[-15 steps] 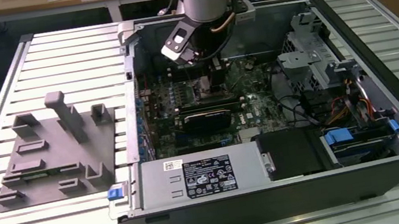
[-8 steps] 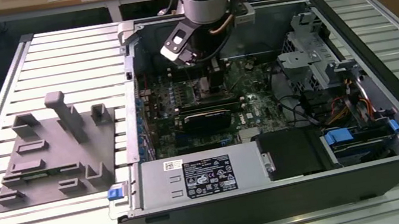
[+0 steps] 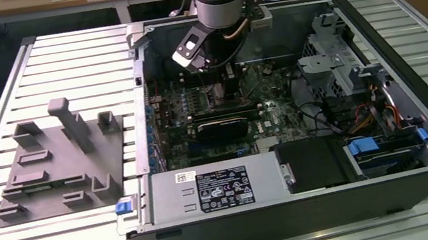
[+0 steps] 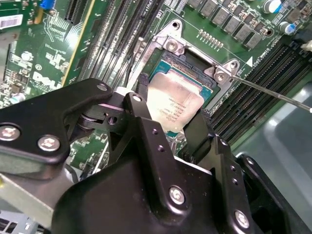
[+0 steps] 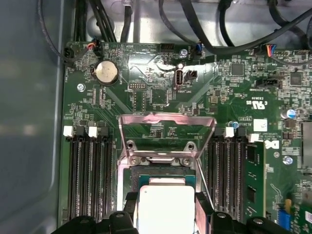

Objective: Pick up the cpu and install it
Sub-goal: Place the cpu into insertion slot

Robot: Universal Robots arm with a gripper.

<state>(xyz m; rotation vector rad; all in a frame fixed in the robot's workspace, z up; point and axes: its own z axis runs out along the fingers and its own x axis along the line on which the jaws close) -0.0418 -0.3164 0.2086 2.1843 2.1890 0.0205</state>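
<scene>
The cpu (image 4: pixel 176 100) is a flat square chip with a silvery top. It lies over the open socket (image 4: pixel 195 53) on the green motherboard, level with the socket frame. My gripper (image 4: pixel 170 111) has one black finger on each side of the chip, both against its edges. In the first wrist view the cpu (image 5: pixel 166 202) sits between the same fingers of my gripper (image 5: pixel 166 212), just below the raised metal load plate (image 5: pixel 168 127). In the exterior view my gripper (image 3: pixel 220 80) reaches down into the open computer case (image 3: pixel 424 144).
Memory slots (image 5: pixel 90 175) flank the socket on both sides. A thin socket lever (image 4: pixel 273 92) sticks out beside it. A black block (image 3: pixel 220 128), the power supply (image 3: pixel 216 187) and drive bays (image 3: pixel 344 67) crowd the case. A gray fixture tray (image 3: pixel 58 164) lies at the exterior view's left.
</scene>
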